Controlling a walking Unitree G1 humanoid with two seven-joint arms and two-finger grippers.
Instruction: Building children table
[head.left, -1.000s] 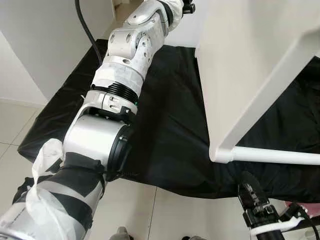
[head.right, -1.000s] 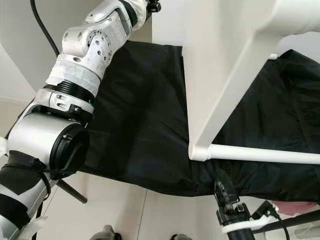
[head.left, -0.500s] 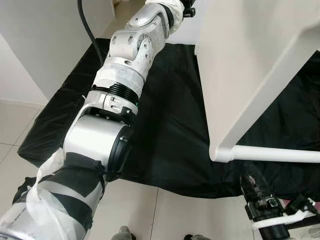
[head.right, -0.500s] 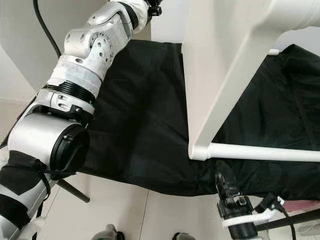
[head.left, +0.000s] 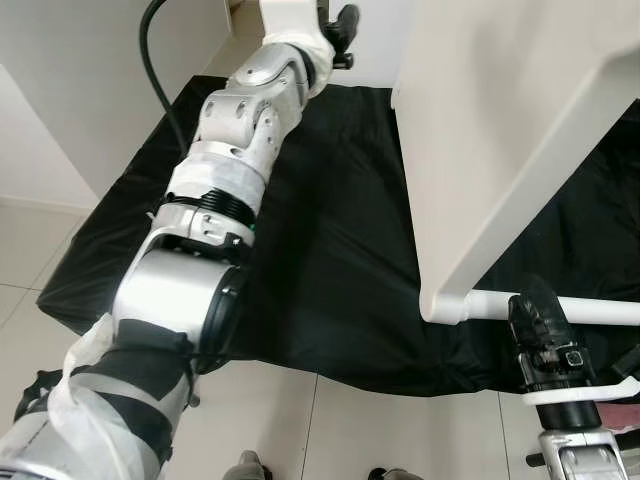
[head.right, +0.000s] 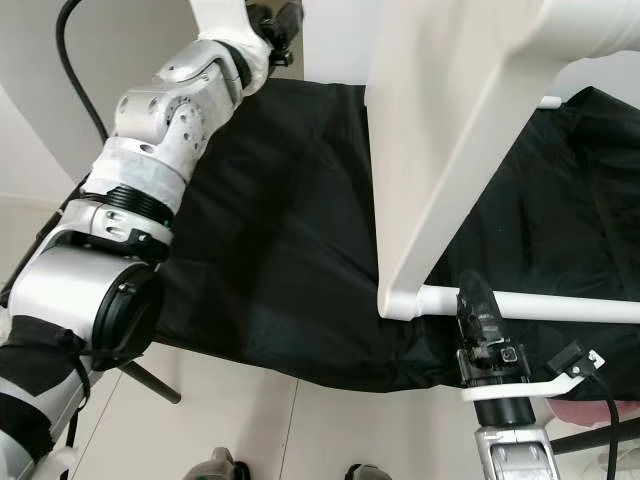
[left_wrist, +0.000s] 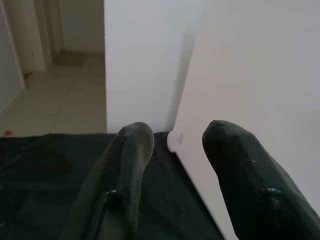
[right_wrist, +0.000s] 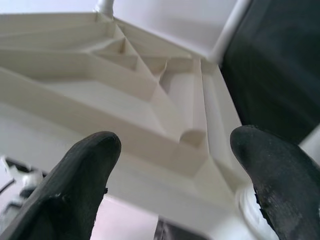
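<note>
A white children's table top (head.left: 500, 120) stands tilted on its edge over a black cloth (head.left: 330, 250). A round white leg (head.left: 600, 310) sticks out to the right from its near corner. My left arm reaches far forward, and its gripper (head.left: 343, 22) is open beside the top's far edge (left_wrist: 235, 75), touching nothing. My right gripper (head.left: 535, 305) points up just in front of the leg, open and empty. In the right wrist view its fingers (right_wrist: 85, 165) frame the ribbed underside (right_wrist: 125, 85) of the top.
The black cloth covers a raised work table under the white table top; pale tiles (head.left: 380, 430) lie in front of it. A white wall (head.left: 70, 80) rises on the left. A pink object (head.right: 600, 412) lies at the lower right. A black cable (head.left: 150, 40) hangs by my left arm.
My right gripper has risen from the bottom edge up to the white leg. My left arm has swung a little to the left, away from the table top's far edge.
</note>
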